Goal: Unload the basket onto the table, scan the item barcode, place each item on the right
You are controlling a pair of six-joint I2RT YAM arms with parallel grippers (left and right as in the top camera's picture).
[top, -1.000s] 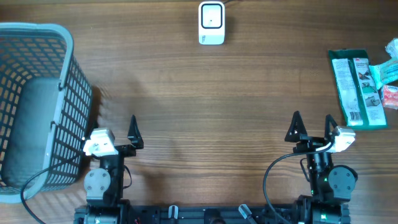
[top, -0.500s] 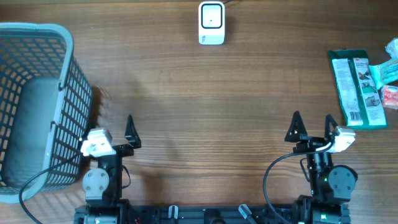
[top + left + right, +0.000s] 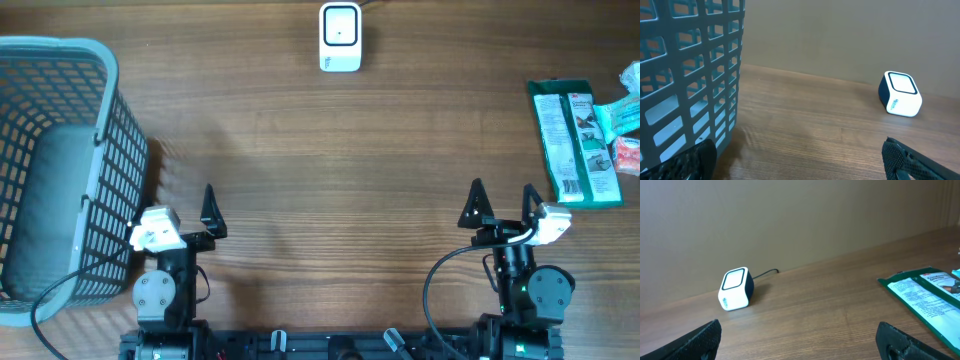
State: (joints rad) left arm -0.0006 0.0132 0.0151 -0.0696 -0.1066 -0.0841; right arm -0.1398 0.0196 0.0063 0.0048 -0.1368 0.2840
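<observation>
The barcode scanner (image 3: 340, 38) is a small white box with a dark side, standing at the table's far middle edge; it also shows as the scanner (image 3: 900, 94) and the scanner (image 3: 736, 289) in the wrist views. A flat green item packet (image 3: 575, 143) with white print lies at the right edge, seen from the right wrist as the packet (image 3: 922, 300). My left gripper (image 3: 182, 212) hovers at the near left beside the basket, open and empty (image 3: 797, 150). At the near right my right gripper (image 3: 502, 195) is open and empty too (image 3: 797, 330), well short of the packet.
A tall grey-blue mesh basket (image 3: 60, 170) fills the left side, its wall (image 3: 690, 75) close to my left finger. More small packets (image 3: 627, 120) lie at the far right edge, beyond the green one. A cable runs back from the scanner.
My left gripper has shifted slightly left, toward the basket. The right arm, scanner and packets have not moved.
</observation>
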